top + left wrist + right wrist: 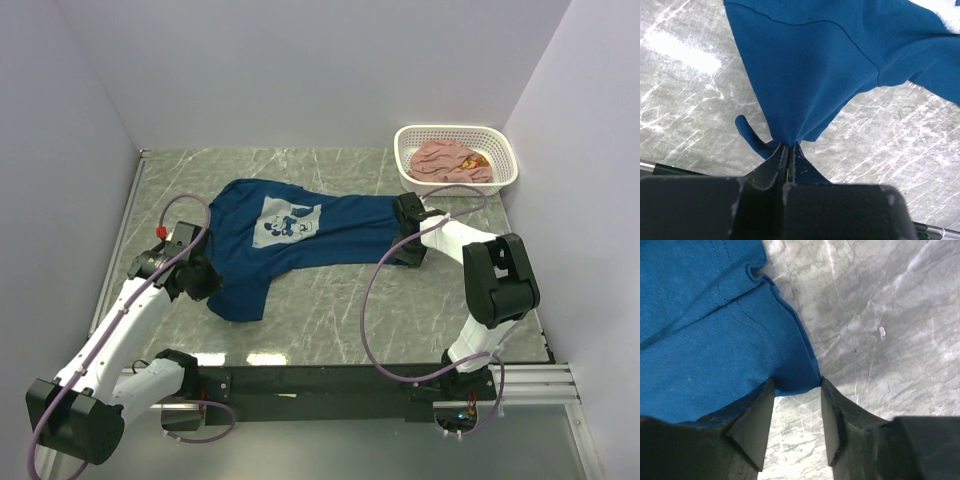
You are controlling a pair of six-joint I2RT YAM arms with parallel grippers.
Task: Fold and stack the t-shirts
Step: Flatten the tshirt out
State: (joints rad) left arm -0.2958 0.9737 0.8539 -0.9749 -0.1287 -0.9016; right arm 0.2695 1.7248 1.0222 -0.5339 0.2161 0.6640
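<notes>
The navy blue t-shirt (300, 240) lies spread across the marble table, white cartoon print (285, 222) facing up. My left gripper (203, 273) is at the shirt's near-left end. In the left wrist view it (790, 145) is shut on a bunched fold of the blue cloth (815, 65). My right gripper (405, 232) is at the shirt's right end. The right wrist view shows it (797, 381) open, with the stitched corner of the blue cloth (705, 330) lying between its fingertips. The pink t-shirt (450, 160) lies crumpled in the basket.
A white perforated basket (505, 150) stands at the back right corner of the table. White walls close in the left, back and right sides. Bare marble (330, 310) shows in front of the shirt.
</notes>
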